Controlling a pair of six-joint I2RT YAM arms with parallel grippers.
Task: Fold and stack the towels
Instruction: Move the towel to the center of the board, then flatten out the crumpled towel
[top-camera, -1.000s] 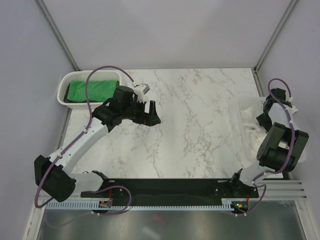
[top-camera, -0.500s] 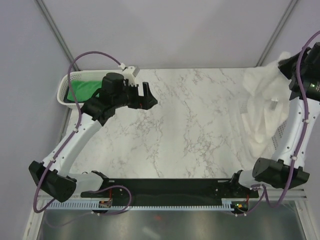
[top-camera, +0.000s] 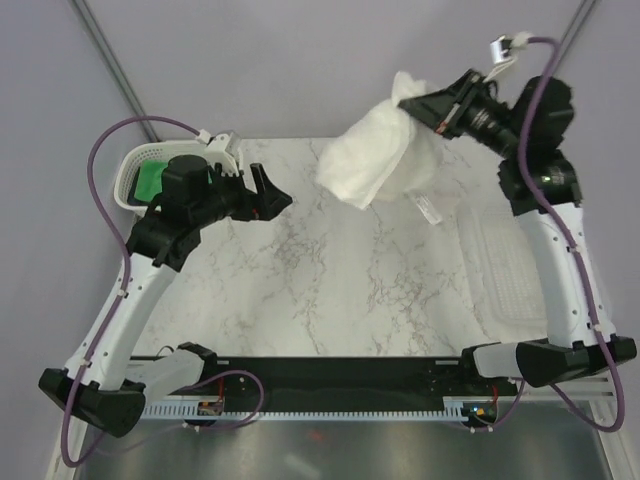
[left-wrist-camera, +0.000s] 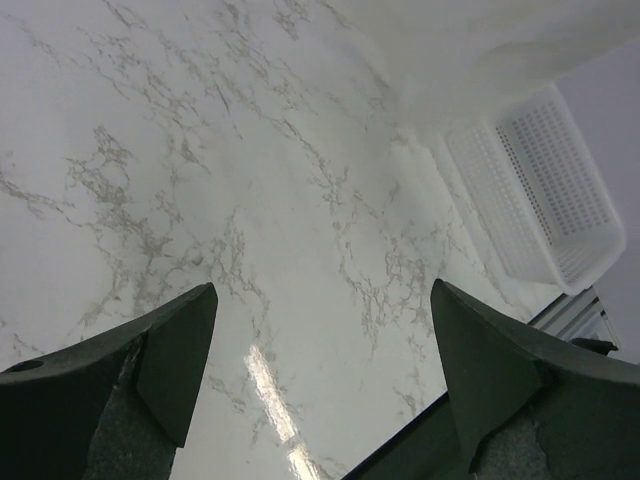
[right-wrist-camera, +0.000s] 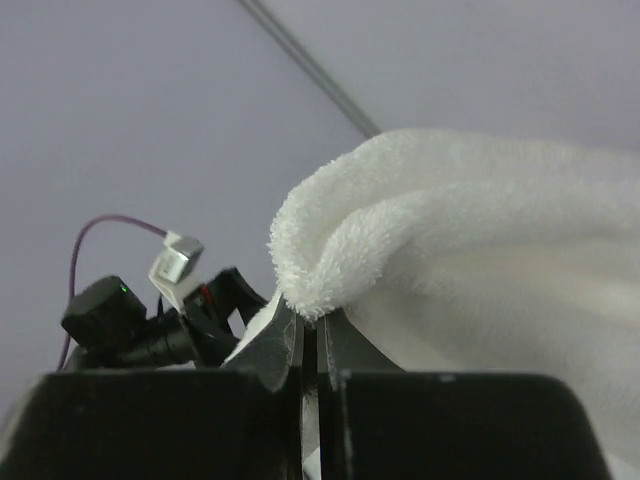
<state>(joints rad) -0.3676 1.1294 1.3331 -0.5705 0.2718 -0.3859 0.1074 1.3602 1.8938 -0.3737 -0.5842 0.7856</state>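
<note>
I see the marble table (top-camera: 330, 290) filling most of the top view, with both arms raised over its far half. The white towel (top-camera: 375, 160) hangs in the air over the far middle of the table, bunched and drooping toward the left. I cannot tell whether its lower end touches the surface. A flat white basket (top-camera: 510, 270) lies near the right edge, well apart from the towel. A second basket (top-camera: 133, 172) sits at the far left corner, with the green towel (top-camera: 150, 182) inside it, partly hidden behind the left arm. My right gripper (top-camera: 408, 98) is up high, its fingers (right-wrist-camera: 275, 345) pinched tight on a folded edge of the white towel. My left gripper (top-camera: 272, 196) hovers just right of the left basket, jaws spread wide with nothing between them, bare marble below. A small label (top-camera: 428, 210) dangles from the white towel's lower edge.
</note>
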